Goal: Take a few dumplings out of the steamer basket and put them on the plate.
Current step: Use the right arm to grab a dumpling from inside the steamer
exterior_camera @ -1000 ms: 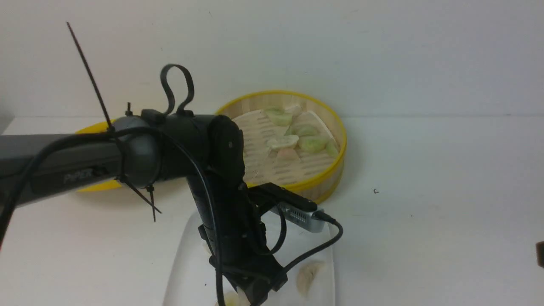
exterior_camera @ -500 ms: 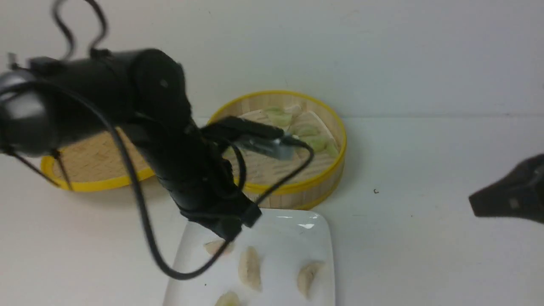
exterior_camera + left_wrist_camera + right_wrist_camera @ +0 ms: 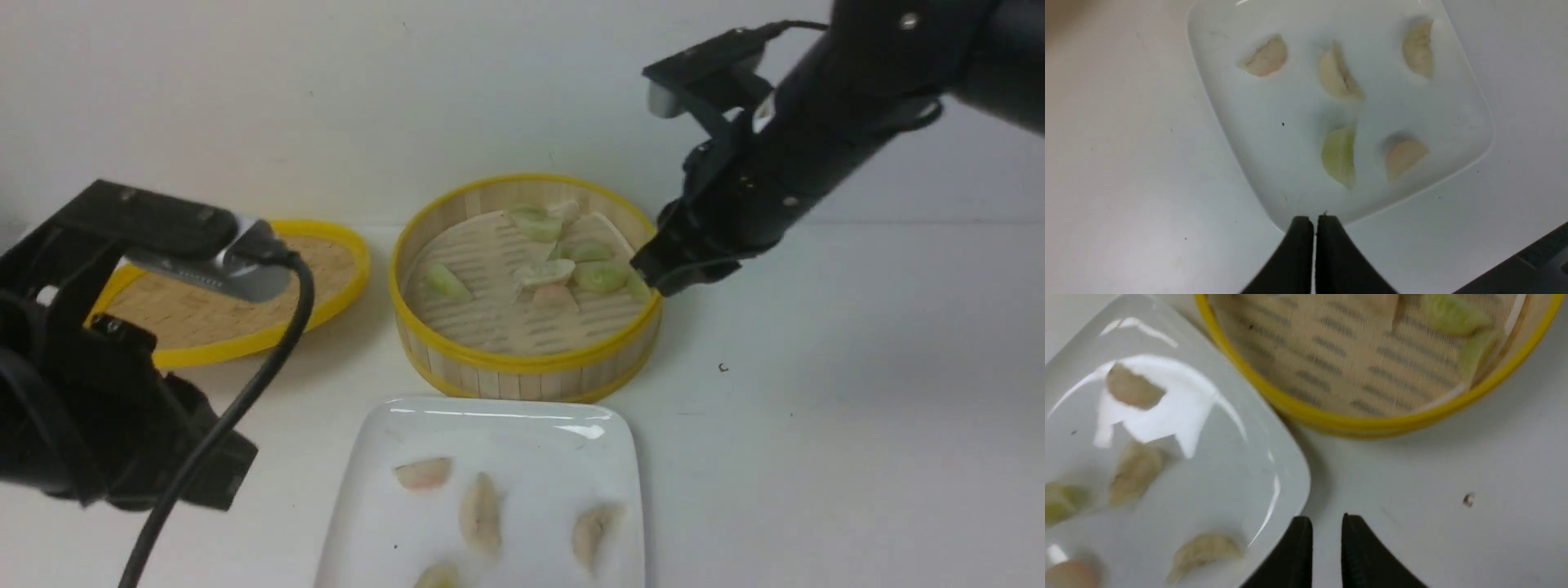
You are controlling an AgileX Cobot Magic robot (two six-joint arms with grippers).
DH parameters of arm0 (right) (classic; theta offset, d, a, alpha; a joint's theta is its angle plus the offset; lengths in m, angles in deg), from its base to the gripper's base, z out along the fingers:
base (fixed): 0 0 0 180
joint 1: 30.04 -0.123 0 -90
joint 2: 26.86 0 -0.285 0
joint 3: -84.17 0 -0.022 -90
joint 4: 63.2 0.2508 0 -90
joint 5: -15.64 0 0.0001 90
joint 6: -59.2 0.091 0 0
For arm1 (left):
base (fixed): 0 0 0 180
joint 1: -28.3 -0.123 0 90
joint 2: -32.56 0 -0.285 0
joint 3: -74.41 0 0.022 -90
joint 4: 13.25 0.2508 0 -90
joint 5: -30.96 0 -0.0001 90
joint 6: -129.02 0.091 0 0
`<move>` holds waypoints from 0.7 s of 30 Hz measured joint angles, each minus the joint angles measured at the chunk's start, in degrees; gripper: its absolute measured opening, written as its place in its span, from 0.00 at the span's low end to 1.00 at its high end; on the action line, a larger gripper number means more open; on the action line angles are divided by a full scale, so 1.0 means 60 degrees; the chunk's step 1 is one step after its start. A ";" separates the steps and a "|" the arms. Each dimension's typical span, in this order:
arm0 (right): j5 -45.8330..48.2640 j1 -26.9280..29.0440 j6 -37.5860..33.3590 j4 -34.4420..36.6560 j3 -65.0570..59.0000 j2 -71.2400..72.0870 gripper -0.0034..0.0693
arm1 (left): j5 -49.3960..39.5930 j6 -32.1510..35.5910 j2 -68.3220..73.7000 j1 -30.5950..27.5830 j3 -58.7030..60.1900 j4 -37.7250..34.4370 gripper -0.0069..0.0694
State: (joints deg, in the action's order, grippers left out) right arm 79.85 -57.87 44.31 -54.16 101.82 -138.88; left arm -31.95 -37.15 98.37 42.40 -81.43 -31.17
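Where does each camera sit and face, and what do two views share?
Front view: between the arms, facing forward over steamer basket and plate; left arm, right arm show.
Left wrist view: above the plate, looking down on five dumplings; shut left gripper shows.
Right wrist view: looking down on plate corner and basket rim; slightly open right gripper shows.
Shared: all see the plate.

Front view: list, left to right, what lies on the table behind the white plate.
Shallow yellow-rimmed woven lid → round bamboo steamer basket with yellow rims → tiny dark speck.
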 joint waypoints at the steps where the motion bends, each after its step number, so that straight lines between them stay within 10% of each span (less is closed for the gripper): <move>1: -0.0098 -0.0029 0.0000 -0.0154 0.0278 -0.0304 0.27 | 0.0000 0.0000 -0.0101 0.0000 0.0131 0.0000 0.08; 11: -0.2016 -0.0050 -0.0120 -0.1507 0.2610 -0.3363 0.57 | -0.0206 0.0000 -0.0735 -0.0008 0.0693 0.0000 0.08; 21: -0.2729 -0.0050 -0.0120 -0.2744 0.3191 -0.5053 0.63 | -0.0741 -0.0009 -0.1753 -0.0008 0.0712 0.0000 0.08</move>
State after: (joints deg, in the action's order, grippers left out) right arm 63.47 -58.18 43.59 -70.62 120.97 -169.20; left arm -36.39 -37.21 87.85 42.35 -77.16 -31.17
